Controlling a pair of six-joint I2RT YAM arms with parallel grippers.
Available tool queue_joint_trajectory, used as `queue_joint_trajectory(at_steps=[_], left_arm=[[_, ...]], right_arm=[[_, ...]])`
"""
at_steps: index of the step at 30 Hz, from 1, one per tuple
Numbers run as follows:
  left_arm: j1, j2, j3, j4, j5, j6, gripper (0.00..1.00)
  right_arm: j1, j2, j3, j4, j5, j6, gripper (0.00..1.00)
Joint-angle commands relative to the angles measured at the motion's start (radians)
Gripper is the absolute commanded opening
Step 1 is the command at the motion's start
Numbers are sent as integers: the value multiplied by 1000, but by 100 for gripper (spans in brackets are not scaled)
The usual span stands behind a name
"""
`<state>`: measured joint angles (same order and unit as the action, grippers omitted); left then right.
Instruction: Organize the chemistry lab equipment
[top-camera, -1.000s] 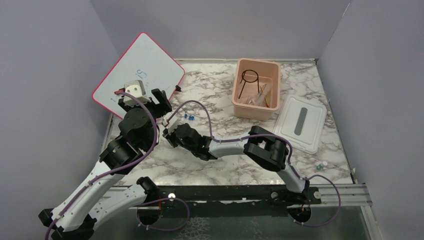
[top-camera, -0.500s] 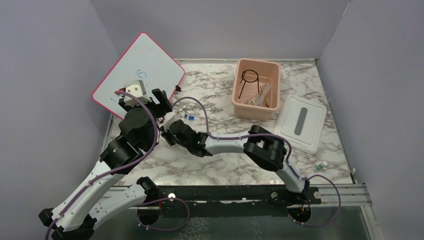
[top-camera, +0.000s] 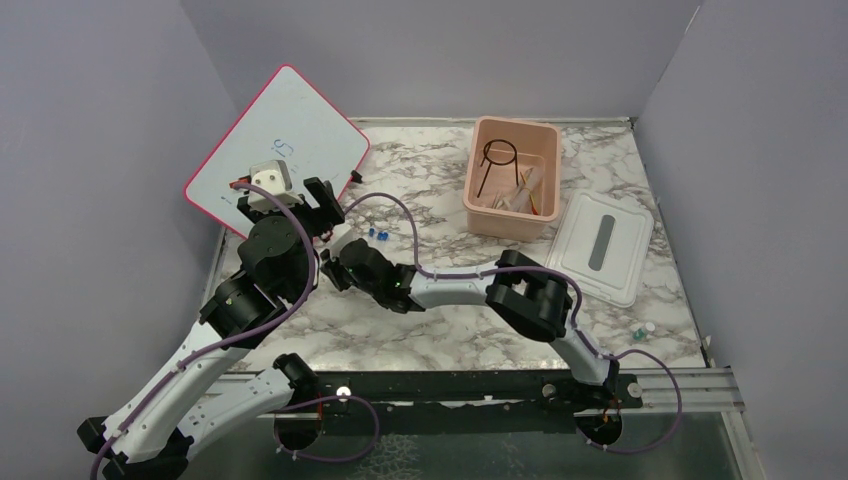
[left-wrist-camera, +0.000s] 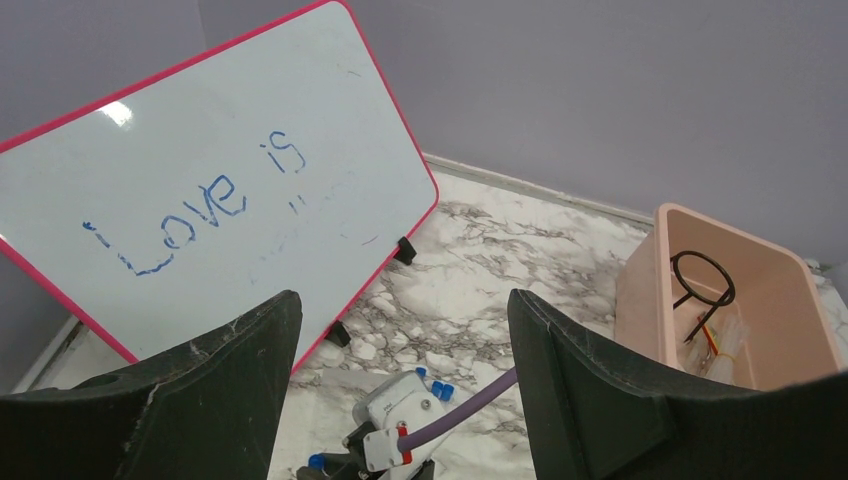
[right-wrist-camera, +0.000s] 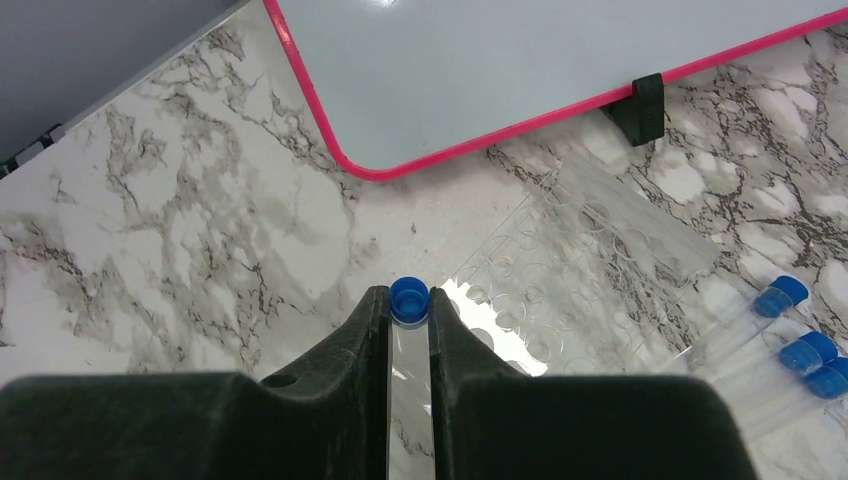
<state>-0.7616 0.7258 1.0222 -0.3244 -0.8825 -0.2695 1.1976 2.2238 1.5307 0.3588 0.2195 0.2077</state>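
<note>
My right gripper (right-wrist-camera: 409, 305) is shut on a clear blue-capped vial (right-wrist-camera: 409, 300), held low over the table's left side next to a clear plastic tube rack (right-wrist-camera: 585, 270). Three more blue-capped vials (right-wrist-camera: 790, 345) lie beside the rack, also seen in the top view (top-camera: 378, 234). The black wire ring stand (top-camera: 497, 160) and thin rods stand in the pink tub (top-camera: 478, 195). My left gripper (left-wrist-camera: 400, 390) is open and empty, raised above the right gripper (top-camera: 340, 268) near the whiteboard (top-camera: 285, 140).
The pink-rimmed whiteboard (left-wrist-camera: 200, 190) leans at the back left on black feet. The tub's white lid (top-camera: 600, 245) lies at the right. Small caps (top-camera: 640, 328) sit near the right front edge. Purple walls close in the table.
My right gripper has moved a little left and back toward the rack with the vial in it. The left arm has not moved.
</note>
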Motion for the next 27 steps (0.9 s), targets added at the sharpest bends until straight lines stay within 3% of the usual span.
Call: queue_joint_trajectory(at_steps=[1,4,12,16,22,27], left_arm=[[-4,0,-10,1,11,-2,78],[-4,3,-10,1,13,-2,78],[-5,14,1,-2,8,-1,78],[-4,19,18,-6,9,4,79],[-4,21,30,-17,36,-2,81],[-4,36,26,-42,81,-14,82]], right_arm=[[4,35,-62,-7,-2,19,17],[4,24,-84,18,-7,-5,21],[3,-70,-95,1,-53,5,49],[2,-147,-129,-8,-62,25,58],[-32,-262,-244,-24,-41,117,59],[-98,-295,-284,-138,-2,301,54]])
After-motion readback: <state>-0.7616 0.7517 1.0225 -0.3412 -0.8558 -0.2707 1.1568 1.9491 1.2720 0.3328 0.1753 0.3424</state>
